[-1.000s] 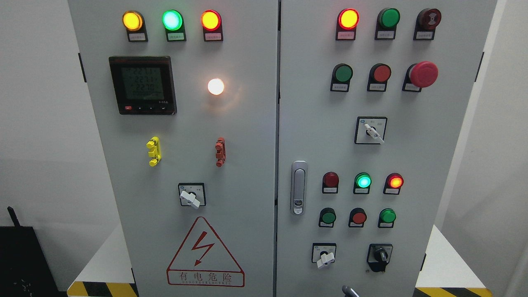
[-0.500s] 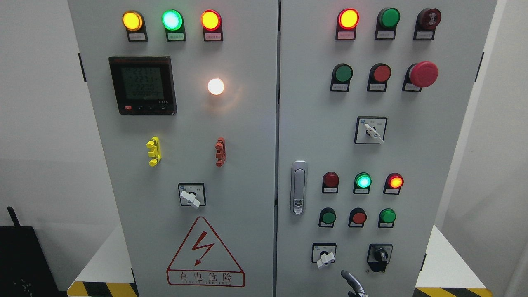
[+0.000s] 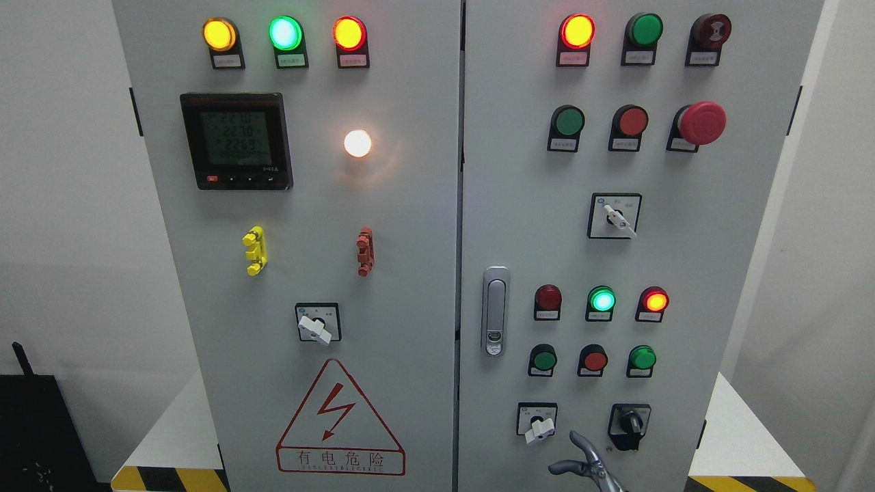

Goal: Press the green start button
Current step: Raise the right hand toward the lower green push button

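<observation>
Right hand [image 3: 589, 466] is rising into view at the bottom edge, right of centre. One second back only a fingertip showed there; half a second back, one raised finger. Now there is more of the hand, with the long finger pointing up and the thumb sticking out left. The fingers [image 3: 580, 441] are apart and hold nothing. The fingertip sits between the white selector switch [image 3: 537, 425] and the black selector switch [image 3: 629, 424], not clearly touching the cabinet door [image 3: 683, 273]. The left hand is not visible. Nothing else on the panel has changed apart from flickering digits on the meter display [image 3: 236, 140], and the lamps are lit the same. The target is unclear because the labels are too small to read. The nearest green candidates are the left green button [image 3: 544, 358] and the right green button [image 3: 642, 357], in the row just above the switches on either side of the red button [image 3: 595, 359]. Another upper green button [image 3: 569, 121] sits well above, left of the emergency stop [image 3: 701, 123]. The lit green lamp [image 3: 602, 299] looks like an indicator, not a button. Judgement: this is the approach phase with no press yet. The hand needs to climb past the switch row and line up one fingertip squarely. The risks are bumping a selector knob on the way up or hitting the red button next door.
</observation>
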Available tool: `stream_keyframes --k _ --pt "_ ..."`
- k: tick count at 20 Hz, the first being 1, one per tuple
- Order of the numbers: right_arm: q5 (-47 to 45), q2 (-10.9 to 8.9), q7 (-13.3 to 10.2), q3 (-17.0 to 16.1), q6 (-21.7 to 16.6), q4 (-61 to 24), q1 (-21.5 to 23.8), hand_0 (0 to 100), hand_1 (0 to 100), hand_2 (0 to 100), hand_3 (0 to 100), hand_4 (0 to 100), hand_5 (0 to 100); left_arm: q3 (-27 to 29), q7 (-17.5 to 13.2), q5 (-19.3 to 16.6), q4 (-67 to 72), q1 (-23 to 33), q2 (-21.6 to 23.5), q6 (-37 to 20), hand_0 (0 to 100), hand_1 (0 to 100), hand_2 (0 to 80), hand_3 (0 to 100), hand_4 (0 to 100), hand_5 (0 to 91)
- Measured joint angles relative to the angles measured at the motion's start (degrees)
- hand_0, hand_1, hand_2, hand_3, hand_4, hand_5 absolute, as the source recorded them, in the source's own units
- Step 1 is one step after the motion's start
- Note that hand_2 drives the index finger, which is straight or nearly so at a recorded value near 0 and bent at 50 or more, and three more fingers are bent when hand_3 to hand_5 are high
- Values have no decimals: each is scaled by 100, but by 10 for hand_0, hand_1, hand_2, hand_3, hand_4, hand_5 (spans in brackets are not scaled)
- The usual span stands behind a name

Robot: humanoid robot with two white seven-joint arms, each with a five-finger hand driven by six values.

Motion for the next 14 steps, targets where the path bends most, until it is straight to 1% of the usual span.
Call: stream_keyframes --k 2,3,6,10,14 --pt "403 2 -116 -22 -31 0 -114 498 284 0 621 616 609 0 0 0 0 0 0 0 120 556 0 0 0 0" --pt "582 2 -166 -33 -32 2 -160 523 287 0 634 639 652 0 0 0 0 0 0 0 120 556 0 0 0 0" --pt "1083 4 -292 -57 -34 6 -267 552 295 0 655 662 709 0 0 0 0 0 0 0 120 556 0 0 0 0" --pt "1648 5 -474 -82 -27 19 -343 564 304 0 660 680 734 0 0 0 0 0 0 0 120 556 0 0 0 0" --pt "2019 6 -527 -98 71 57 -399 567 313 0 672 684 738 0 0 0 0 0 0 0 120 556 0 0 0 0"
